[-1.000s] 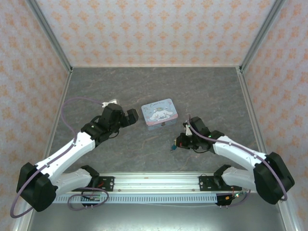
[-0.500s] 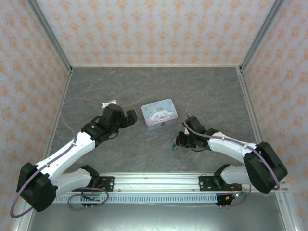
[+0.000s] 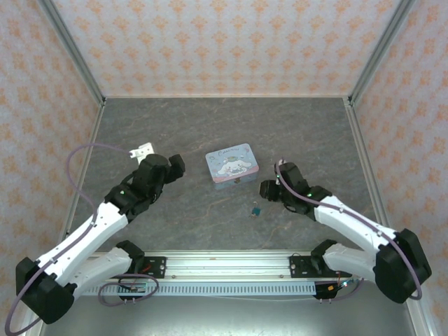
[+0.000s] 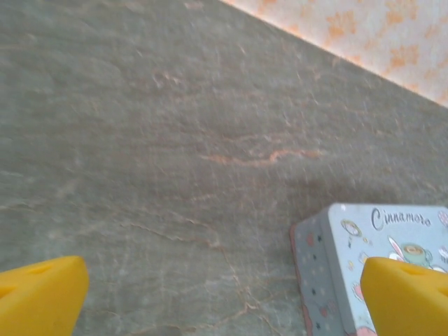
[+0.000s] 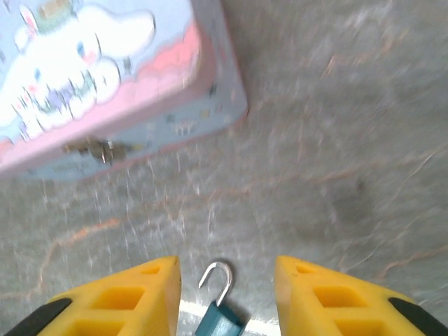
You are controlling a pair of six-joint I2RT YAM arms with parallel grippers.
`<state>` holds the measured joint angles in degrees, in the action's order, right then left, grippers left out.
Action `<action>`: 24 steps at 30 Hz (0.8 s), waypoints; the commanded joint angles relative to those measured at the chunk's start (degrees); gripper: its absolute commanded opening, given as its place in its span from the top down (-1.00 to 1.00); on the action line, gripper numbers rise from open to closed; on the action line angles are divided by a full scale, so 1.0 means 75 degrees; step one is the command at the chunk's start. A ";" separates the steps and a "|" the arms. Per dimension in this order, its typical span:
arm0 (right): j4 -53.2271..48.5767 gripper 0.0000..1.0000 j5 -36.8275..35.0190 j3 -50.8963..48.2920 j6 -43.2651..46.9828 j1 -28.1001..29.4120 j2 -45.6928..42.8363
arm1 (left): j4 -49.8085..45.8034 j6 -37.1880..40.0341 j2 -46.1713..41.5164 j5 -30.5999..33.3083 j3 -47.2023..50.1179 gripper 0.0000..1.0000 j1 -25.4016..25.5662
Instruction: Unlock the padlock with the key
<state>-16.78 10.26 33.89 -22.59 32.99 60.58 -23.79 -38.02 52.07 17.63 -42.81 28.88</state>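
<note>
**A:** What is the setting?

**B:** A dark grey veined floor [image 3: 308,133], enclosed by walls [image 3: 224,42] papered in a pale orange floral print. A light blue cartoon-printed tin [image 3: 232,166] lies near the middle of the floor, lid up, with its clasp on the side facing the arms.

**A:** Where is the padlock?

**B:** The padlock [image 3: 256,208] lies on the floor, near the tin's front right corner but apart from it. In the right wrist view its teal body sits at the bottom edge between the two yellow fingers [image 5: 140,297]. It touches neither finger. Its shackle [image 5: 215,275] curves up as a hook, with one end free.

**A:** State of the right gripper?

**B:** The right gripper [image 3: 265,189] is partly open and grips nothing. It sits just to the right of the padlock and points toward the tin.

**A:** And the left gripper?

**B:** The left gripper [image 3: 176,166] is spread wide, with its yellow fingertips [image 4: 42,292] at opposite edges of its wrist view. It is left of the tin and holds nothing. The tin's near corner appears beside its right finger.
</note>
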 commanded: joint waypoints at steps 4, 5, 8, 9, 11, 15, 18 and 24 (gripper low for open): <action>-0.0025 0.10 -0.1491 0.0192 0.1022 -0.0565 -0.1003 | 0.0610 0.1476 -0.0704 0.2711 0.0217 -1.00 0.0033; 0.0052 0.05 -0.1706 0.0179 0.1261 -0.0633 -0.1153 | 0.0960 0.1741 -0.0831 0.2998 0.0350 -1.00 0.0010; 0.0451 -0.12 -0.2385 0.0067 0.2001 -0.0735 -0.1456 | 0.2078 0.2549 -0.1088 0.3147 0.0738 -1.00 -0.0172; 0.0569 -0.14 -0.2609 0.0025 0.2148 -0.0767 -0.1514 | 0.2301 0.2732 -0.1107 0.3097 0.0821 -1.00 -0.0267; 0.0885 -0.18 -0.3020 -0.0084 0.2374 -0.0901 -0.1562 | 0.2620 0.3081 -0.1051 0.2868 0.0882 -1.00 -0.0521; 0.1545 -0.42 -0.3563 -0.0355 0.2643 -0.1262 -0.1486 | 0.3059 0.3898 -0.0724 0.2565 0.0937 -1.00 -0.0942; 0.2171 -0.72 -0.3848 -0.0693 0.2583 -0.1717 -0.1339 | 0.3455 0.4225 -0.0352 0.2749 0.1200 -1.00 -0.1201; 0.3242 -0.98 -0.3586 -0.1112 0.2309 -0.2999 -0.0818 | 0.3905 0.4572 0.0101 0.2493 0.1615 -1.00 -0.1472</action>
<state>1.08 -15.49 25.89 -4.84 13.21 53.67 0.95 -7.33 52.31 35.42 -32.05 18.22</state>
